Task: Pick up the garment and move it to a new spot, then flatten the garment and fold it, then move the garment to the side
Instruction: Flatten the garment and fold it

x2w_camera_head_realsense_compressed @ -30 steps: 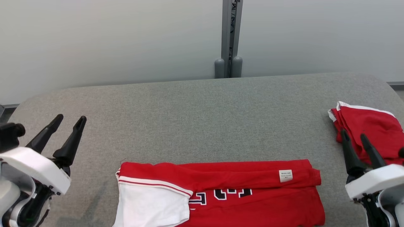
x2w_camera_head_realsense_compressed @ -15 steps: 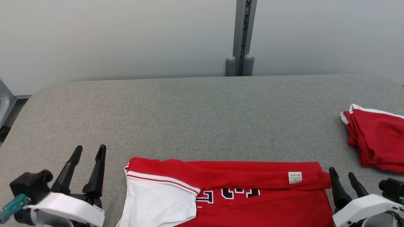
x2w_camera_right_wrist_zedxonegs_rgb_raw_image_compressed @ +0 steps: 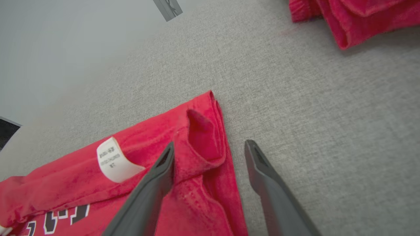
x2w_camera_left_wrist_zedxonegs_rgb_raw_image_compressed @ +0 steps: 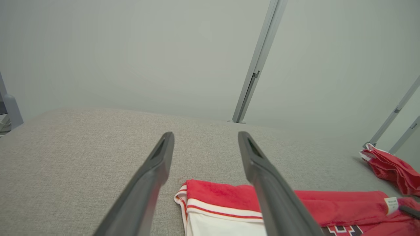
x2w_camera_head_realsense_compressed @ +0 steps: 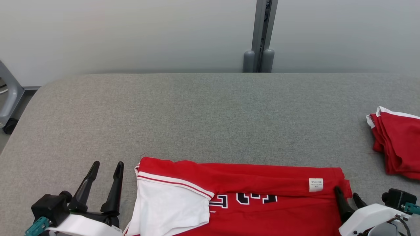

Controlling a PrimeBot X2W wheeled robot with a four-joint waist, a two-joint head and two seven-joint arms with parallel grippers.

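Red shirt lay flat on the grey tabletop at its near edge, ctr to right in the head view. It was folded lengthwise, w/ a long fold along its far side. White sleeve was at the left end, edged w/ a red stripe. Dark block lettering w/ white outline ran across the middle, partly tucked under the fold. A small white label sat on the fold nr the right end.

L hand was just beside the shirt's left end, over bare tabletop. Its fingers were spread wide, nothing btwn them, clear of the cloth. In the L wrist view the shirt's left corner showed low btwn the two fingers.

R hand was at the shirt's right end, also spread wide & holding nothing. In the R wrist view one finger was over the red cloth by a small puckered fold, and the other was over bare tabletop, so the shirt's edge ran btwn them. Couldn't tell if that finger touched the cloth.

A second red garment, folded & w/ white trim, lay well apart at the tabletop's far right. Behind stood a pale wall & a grey metal post.
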